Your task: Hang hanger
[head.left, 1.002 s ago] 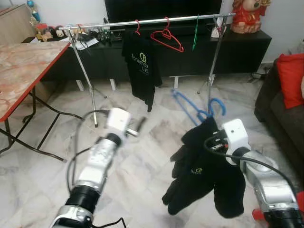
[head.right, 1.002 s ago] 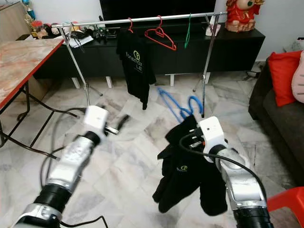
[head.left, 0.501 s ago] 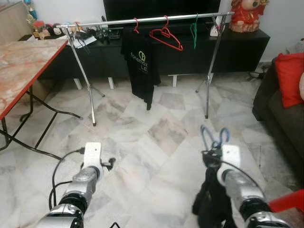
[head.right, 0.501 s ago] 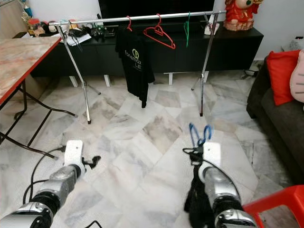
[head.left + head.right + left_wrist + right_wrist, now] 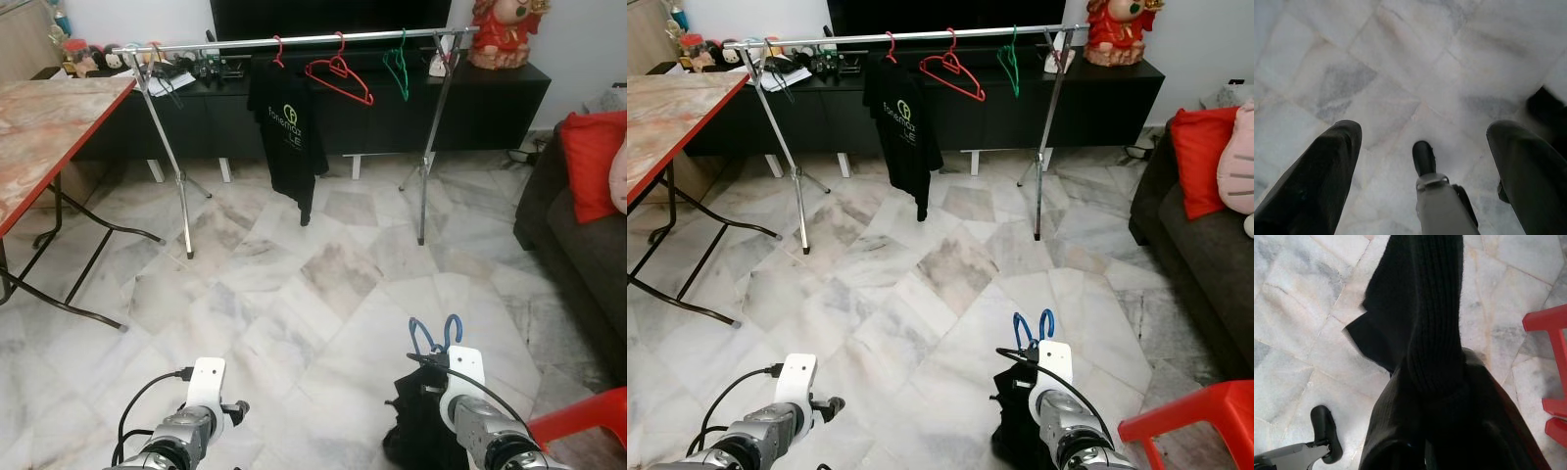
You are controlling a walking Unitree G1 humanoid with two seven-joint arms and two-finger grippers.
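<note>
A blue hanger [image 5: 436,335] carrying a black garment [image 5: 416,431] is held low at the bottom right, with my right gripper [image 5: 433,377] shut on it. The garment [image 5: 1435,333] is pinched between the fingers in the right wrist view, and they show on either side of it. My left gripper [image 5: 1425,128] is open and empty, low over the marble floor at the bottom left [image 5: 235,411]. Far ahead stands the clothes rack, and its metal rail [image 5: 216,45] carries a black T-shirt [image 5: 291,127] on a red hanger, an empty red hanger [image 5: 341,78] and a green hanger [image 5: 396,67].
A red-edged folding table [image 5: 49,117] stands to the left. On the right are a dark sofa [image 5: 578,245] with a red cushion [image 5: 593,162], and a red plastic stool [image 5: 588,421] close to my right arm. A black TV cabinet [image 5: 490,98] runs behind the rack.
Both arms have dropped from mid-picture to the bottom edge. The blue hanger and black garment came down with the right gripper. The camera has shifted slightly.
</note>
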